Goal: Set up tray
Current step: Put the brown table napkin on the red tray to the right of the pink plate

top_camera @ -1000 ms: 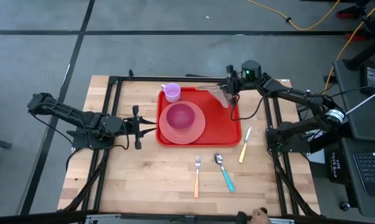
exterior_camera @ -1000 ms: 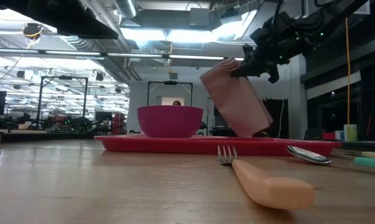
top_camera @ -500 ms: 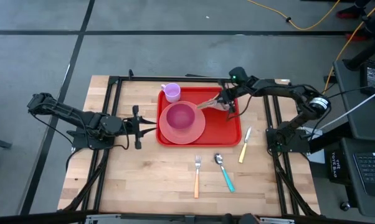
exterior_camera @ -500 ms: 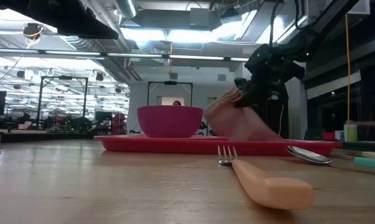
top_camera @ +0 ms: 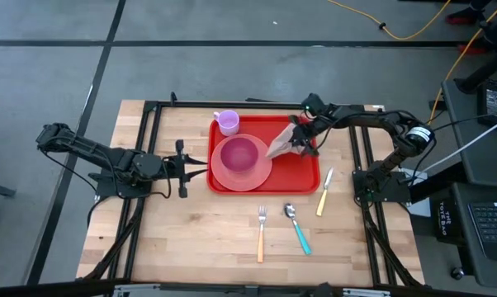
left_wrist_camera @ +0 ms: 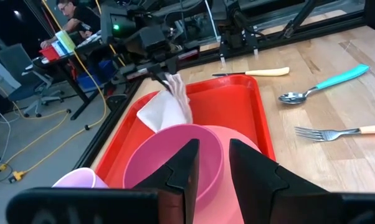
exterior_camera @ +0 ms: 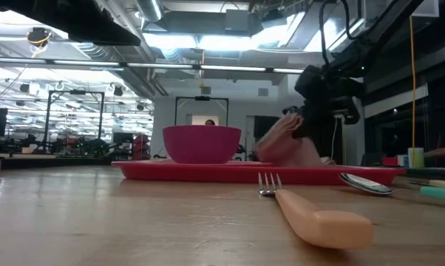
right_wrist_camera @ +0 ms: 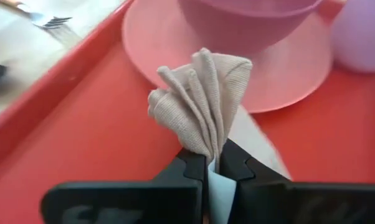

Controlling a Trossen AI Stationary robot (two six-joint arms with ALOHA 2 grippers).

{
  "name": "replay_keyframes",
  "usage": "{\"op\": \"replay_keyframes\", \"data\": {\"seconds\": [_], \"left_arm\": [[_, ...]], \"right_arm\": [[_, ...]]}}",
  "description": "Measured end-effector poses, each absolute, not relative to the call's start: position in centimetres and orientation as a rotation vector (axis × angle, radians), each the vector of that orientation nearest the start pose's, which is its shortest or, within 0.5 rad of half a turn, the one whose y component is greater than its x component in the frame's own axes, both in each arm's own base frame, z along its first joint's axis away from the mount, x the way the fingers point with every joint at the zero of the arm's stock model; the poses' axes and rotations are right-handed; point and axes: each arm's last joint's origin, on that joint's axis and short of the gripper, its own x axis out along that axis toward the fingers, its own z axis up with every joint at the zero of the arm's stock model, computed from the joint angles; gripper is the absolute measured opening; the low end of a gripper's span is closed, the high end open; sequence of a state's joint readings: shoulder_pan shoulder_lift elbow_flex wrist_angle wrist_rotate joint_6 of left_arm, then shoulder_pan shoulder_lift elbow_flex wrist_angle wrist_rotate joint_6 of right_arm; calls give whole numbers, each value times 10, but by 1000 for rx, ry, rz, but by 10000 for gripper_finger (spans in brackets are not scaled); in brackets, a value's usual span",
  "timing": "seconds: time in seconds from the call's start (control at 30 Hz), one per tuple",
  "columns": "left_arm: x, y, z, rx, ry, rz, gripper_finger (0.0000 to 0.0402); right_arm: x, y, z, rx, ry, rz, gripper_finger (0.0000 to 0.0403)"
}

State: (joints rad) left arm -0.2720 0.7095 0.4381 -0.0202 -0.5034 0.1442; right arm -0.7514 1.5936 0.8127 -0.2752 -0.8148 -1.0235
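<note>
**Napkin going down on the tray**

High view: the red tray (top_camera: 308,177) lies mid-counter; the right gripper (top_camera: 302,137) holds a beige napkin (top_camera: 281,145) beside the pink plate (top_camera: 261,173). Better to lower it flat, clear of the plate.

Left wrist view: the left gripper (left_wrist_camera: 212,163) waits, jaws slightly apart, empty.

Right wrist view: jaws pinched tight on the napkin's bunched edge.

Glossy plastic tray (top_camera: 308,169); ribbed beige cloth napkin (right_wrist_camera: 203,102); matt wood table (top_camera: 207,239).
</note>
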Motion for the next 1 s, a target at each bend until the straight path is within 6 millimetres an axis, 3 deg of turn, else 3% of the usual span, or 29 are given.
{"op": "replay_keyframes", "data": {"seconds": [0.43,1.0], "left_arm": [[159,-30,241,252,285,210,82],[159,-32,241,209,281,154,82]], "right_arm": [[226,-153,155,-83,736,498,14],[252,-115,149,-124,1057,279,14]]}}
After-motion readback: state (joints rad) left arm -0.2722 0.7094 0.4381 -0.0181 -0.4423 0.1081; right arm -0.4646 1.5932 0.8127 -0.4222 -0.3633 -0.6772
